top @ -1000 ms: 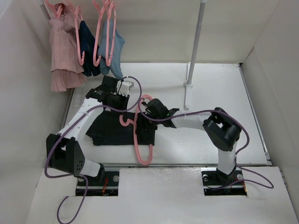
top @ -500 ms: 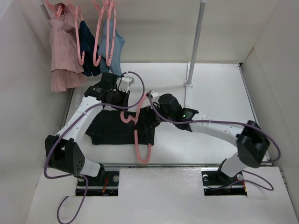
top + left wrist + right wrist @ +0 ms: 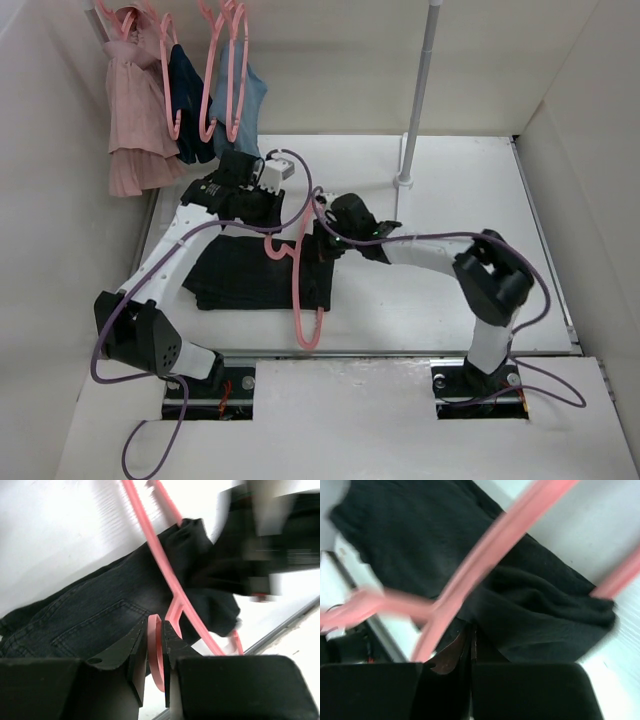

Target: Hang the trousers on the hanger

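Pink hanger (image 3: 297,295) lies over black trousers (image 3: 235,275), long axis near-to-far, hook pointing left, pinched by the left gripper (image 3: 155,630); the right gripper (image 3: 470,632) nips trouser fabric.

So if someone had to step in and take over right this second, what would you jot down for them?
Left gripper: jaws shut on the curved hook of the hanger.
Right gripper: jaws shut, seemingly pinching the right edge of the trousers.
The trousers lie folded on the table. The hanger lies across their right part, its wide end sticking out toward the arm bases.
Done: both items are gripped.
Left: as far as the views show, only the trousers' right end is draped over the hanger's bar, so pulling more through comes next.
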